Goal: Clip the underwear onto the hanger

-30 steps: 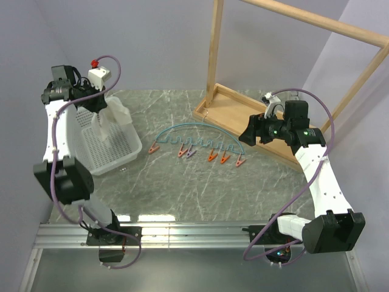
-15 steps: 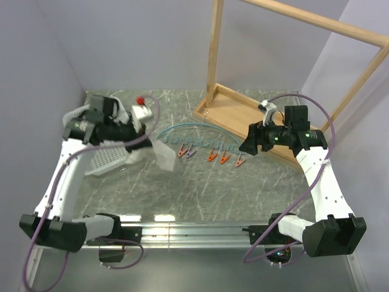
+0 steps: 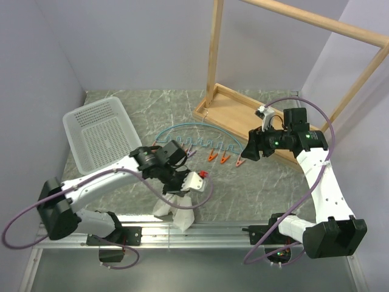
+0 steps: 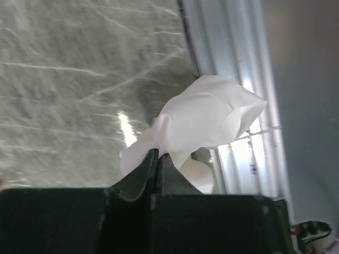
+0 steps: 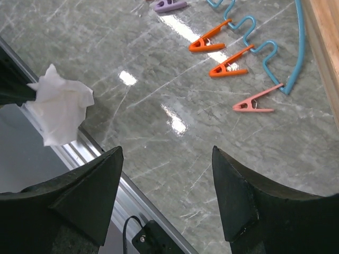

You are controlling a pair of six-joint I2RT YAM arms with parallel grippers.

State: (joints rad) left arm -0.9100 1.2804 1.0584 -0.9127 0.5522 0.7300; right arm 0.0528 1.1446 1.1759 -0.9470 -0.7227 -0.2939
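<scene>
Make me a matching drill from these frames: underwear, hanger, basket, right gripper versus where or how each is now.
Things:
1. underwear
2. hanger
3. basket
4. right gripper

Place or state:
A. open, held above the table with nothing between the fingers
B. lying flat mid-table, clips fanned toward the arms
C. pinched in the left gripper, at the near table edge
D. perforated plastic, at the far left of the table

Pairs: 1-C, 2-B, 3-D, 4-A

On the counter (image 3: 243,188) we find the basket (image 3: 97,137) at ten o'clock, the hanger (image 3: 194,125) at twelve, the rack (image 3: 234,109) at two, and the underwear (image 3: 174,207) at six.
</scene>
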